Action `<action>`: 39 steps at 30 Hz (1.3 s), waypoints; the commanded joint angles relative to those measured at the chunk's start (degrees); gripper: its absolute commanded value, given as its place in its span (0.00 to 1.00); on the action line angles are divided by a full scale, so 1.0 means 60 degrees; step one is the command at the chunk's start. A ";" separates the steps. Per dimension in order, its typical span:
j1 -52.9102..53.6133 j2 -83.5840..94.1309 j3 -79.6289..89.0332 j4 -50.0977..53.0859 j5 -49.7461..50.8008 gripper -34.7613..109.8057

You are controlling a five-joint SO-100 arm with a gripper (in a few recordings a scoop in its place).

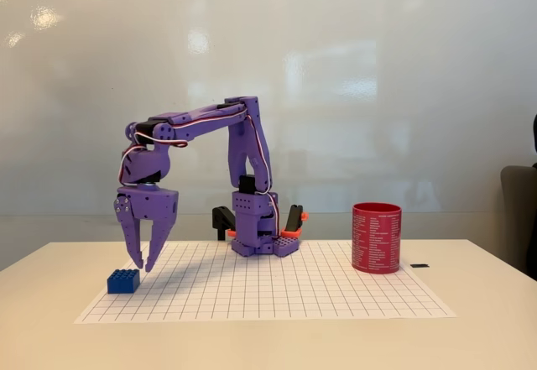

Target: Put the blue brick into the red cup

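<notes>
A small blue brick (122,281) with studs on top lies on the gridded white mat (268,290) at its left side. The purple arm reaches left from its base (264,240), and its gripper (143,264) points down just above and to the right of the brick, its fingertips a little above the mat. The fingers stand slightly apart with nothing between them. The red cup (376,237), covered in rows of white text, stands upright at the right of the mat, far from the gripper.
A small dark flat object (419,265) lies on the table right of the cup. A dark chair back (520,219) shows at the right edge. A glossy white wall stands behind the table.
</notes>
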State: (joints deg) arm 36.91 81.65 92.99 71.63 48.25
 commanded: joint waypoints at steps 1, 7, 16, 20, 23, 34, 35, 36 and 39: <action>0.0469 0.0366 -0.1318 0.0337 -0.0132 0.24; 0.0996 -0.0937 -0.2959 0.1055 -0.0952 0.24; 0.1406 -0.1758 -0.4248 0.2271 -0.1670 0.24; 0.1567 -0.1641 -0.4307 0.2593 -0.1904 0.24; 0.1641 -0.1641 -0.4277 0.2798 -0.2183 0.24; 0.1318 -0.1553 -0.3413 0.2856 -0.2754 0.63; 0.1289 -0.1538 -0.3311 0.2783 -0.2695 0.63; 0.1245 -0.1538 -0.3193 0.2725 -0.2681 0.63; 0.1216 -0.1567 -0.2710 0.2417 -0.2607 0.63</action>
State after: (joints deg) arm 44.38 68.47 74.88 86.57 31.73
